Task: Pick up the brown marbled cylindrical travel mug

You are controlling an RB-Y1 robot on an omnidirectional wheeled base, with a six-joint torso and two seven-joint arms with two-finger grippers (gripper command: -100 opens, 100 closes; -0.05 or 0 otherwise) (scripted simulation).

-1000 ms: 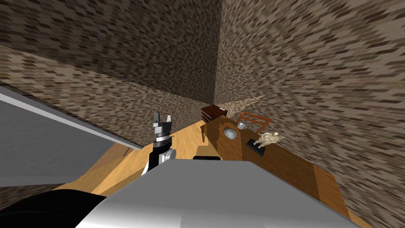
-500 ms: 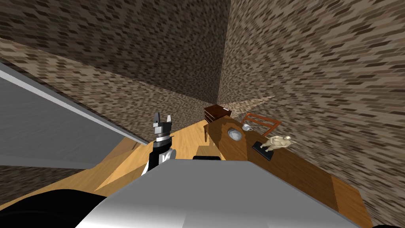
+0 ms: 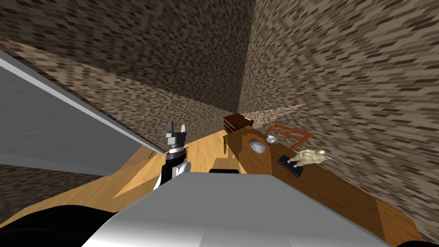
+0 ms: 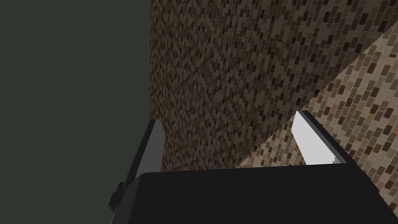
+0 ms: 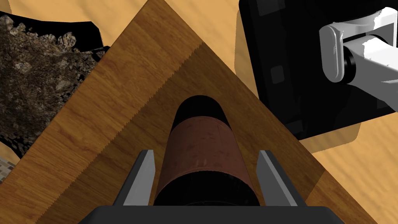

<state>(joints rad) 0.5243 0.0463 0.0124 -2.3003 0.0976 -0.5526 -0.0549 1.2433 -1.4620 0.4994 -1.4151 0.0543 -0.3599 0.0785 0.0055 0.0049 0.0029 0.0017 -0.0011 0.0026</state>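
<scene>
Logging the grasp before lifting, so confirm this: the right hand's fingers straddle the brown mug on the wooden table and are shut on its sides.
Not quite. The fingers of the right hand straddle the brown mug on the wooden table, but they are open, with a gap at each side; the right wrist view shows it.

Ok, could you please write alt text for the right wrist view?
A brown travel mug with black ends sits between the open jaws of the right gripper, not yet gripped. It rests on a wooden table.

mug (image 5: 202, 155) on table (image 5: 116, 109), between right pincer (image 5: 206, 153) fingers (image 5: 142, 179)
</scene>
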